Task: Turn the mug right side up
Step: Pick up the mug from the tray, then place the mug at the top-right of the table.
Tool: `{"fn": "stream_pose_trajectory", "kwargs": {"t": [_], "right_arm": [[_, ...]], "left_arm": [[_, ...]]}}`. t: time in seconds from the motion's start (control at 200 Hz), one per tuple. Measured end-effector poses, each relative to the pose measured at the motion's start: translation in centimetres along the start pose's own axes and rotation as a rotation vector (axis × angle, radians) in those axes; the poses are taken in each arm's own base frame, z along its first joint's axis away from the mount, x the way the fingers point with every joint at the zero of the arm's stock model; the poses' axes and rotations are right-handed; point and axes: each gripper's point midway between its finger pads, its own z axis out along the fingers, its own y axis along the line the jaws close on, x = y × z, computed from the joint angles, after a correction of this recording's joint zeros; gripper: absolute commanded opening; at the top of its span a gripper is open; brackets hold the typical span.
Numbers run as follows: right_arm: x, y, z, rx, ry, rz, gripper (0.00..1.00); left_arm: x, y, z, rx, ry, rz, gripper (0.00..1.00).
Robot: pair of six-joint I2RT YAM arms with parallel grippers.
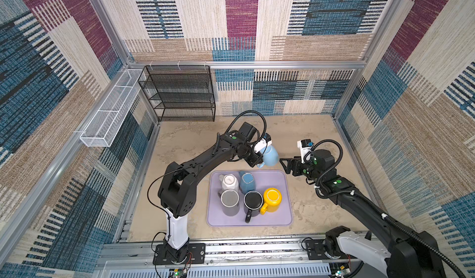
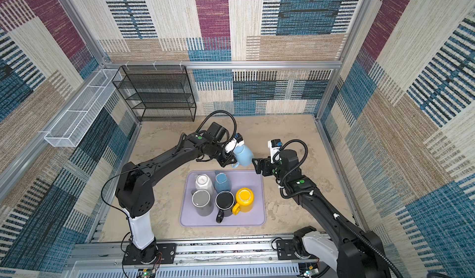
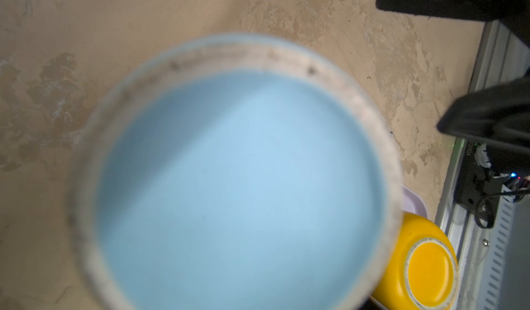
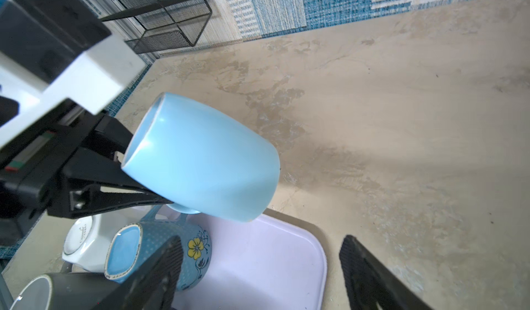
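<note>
Blue mug (image 3: 238, 191), pinched sideways by our left claw (image 1: 257, 160), is mid-flip; next, we judge, our spread right claw (image 4: 261, 241) takes it.

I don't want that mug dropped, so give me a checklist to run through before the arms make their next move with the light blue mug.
1. Left pincer shut on the light blue mug: ok.
2. Mug lifted off the table: ok, it is held in the air.
3. Mug right side up: not ok. It is tilted, with its base facing the left wrist camera.
4. Right pincer open and apart from the mug: ok.
5. Bare spot on the purple tray: ok, at the corner nearest the right pincer.
6. Grip on the handle or on the wall: on the handle.
</note>
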Motion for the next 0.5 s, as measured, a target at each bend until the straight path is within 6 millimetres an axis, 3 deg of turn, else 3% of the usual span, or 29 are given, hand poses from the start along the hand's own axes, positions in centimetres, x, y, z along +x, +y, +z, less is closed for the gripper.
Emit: {"fn": "stream_pose_trajectory", "kwargs": {"t": [0.336,0.501], "right_arm": [[-1.8,2.7,1.0,-0.165,-0.063,-0.008,0.89],[-2.6,4.1,1.1,-0.252,-0.09,-0.01,0.85]], "left_arm": [[-1.8,1.3,-4.3,0.028,-0.181,-0.113,0.0],[-3.1,1.2,-6.5,0.082,-0.275,-0.161,0.0]]}}
